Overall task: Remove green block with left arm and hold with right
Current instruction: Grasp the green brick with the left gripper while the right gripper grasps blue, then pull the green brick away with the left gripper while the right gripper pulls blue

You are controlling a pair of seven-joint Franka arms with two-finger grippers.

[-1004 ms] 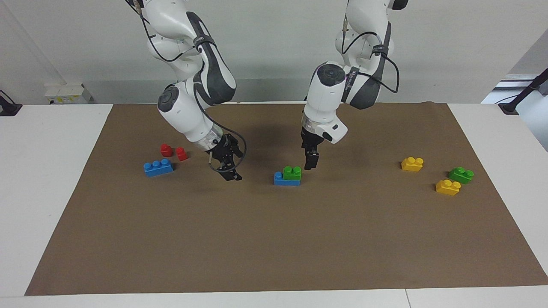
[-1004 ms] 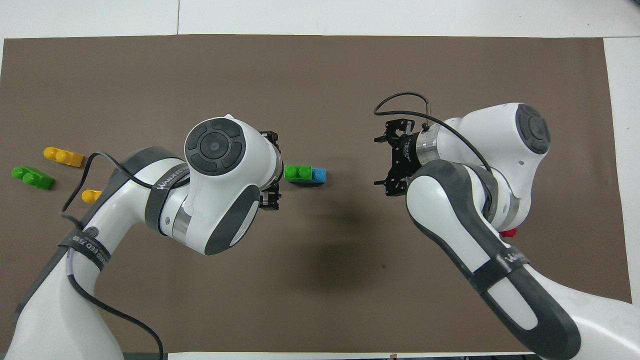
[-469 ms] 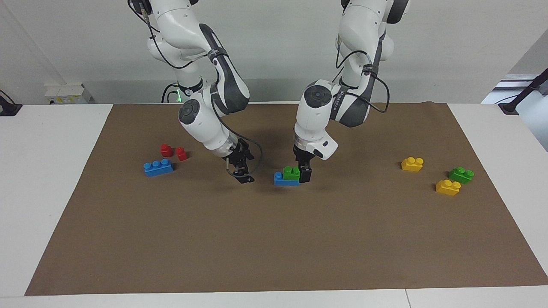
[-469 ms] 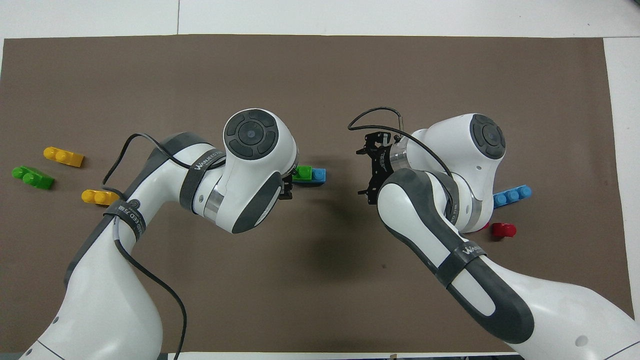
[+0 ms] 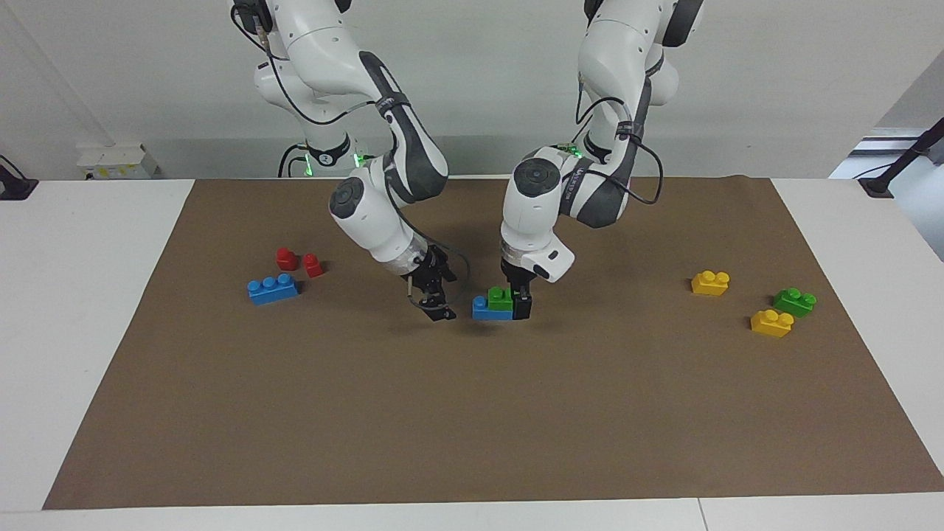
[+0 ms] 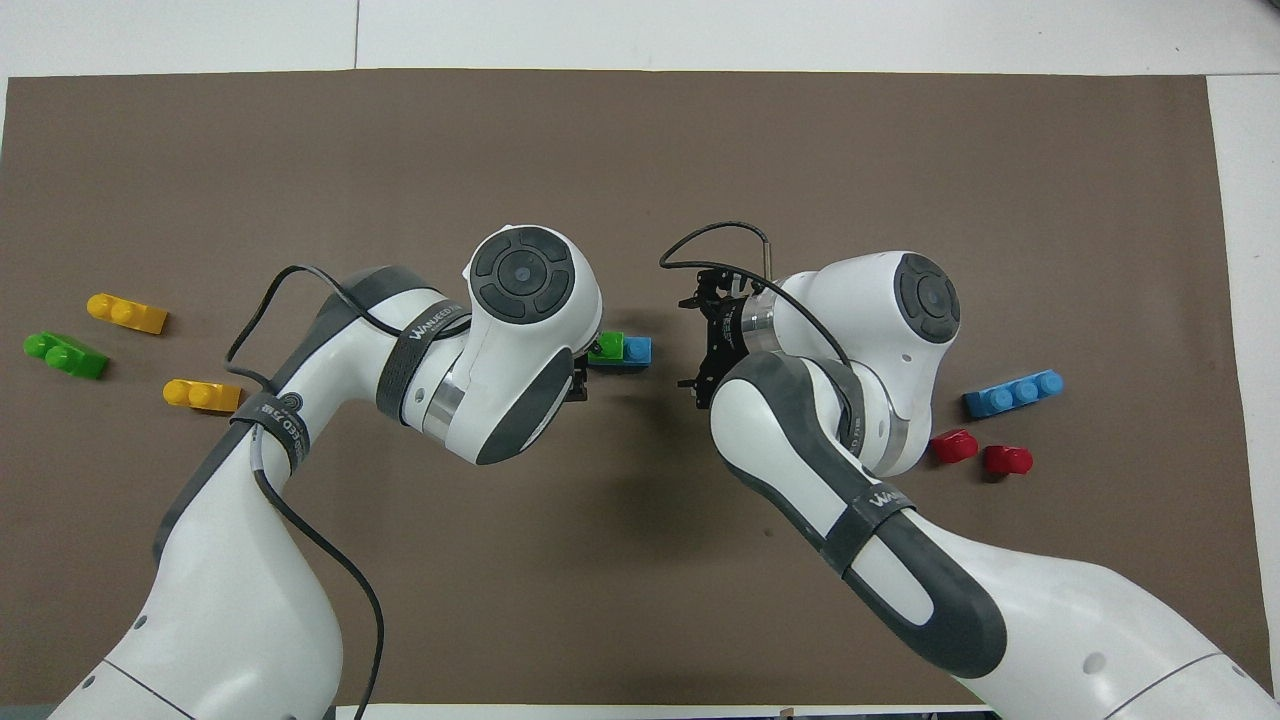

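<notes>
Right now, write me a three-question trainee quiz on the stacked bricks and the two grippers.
1. True or false: the bright green two-stud plastic block at the mat's middle sits on a blue plastic brick.
2. Which arm's gripper is down at that block's end? A the left arm's; B the right arm's; C neither.
3. Fill in: ___ yellow plastic bricks lie toward the left arm's end of the table.

Key
1. True.
2. A. It is the left gripper. The right gripper is open beside the blue brick, apart from it.
3. Two.
</notes>
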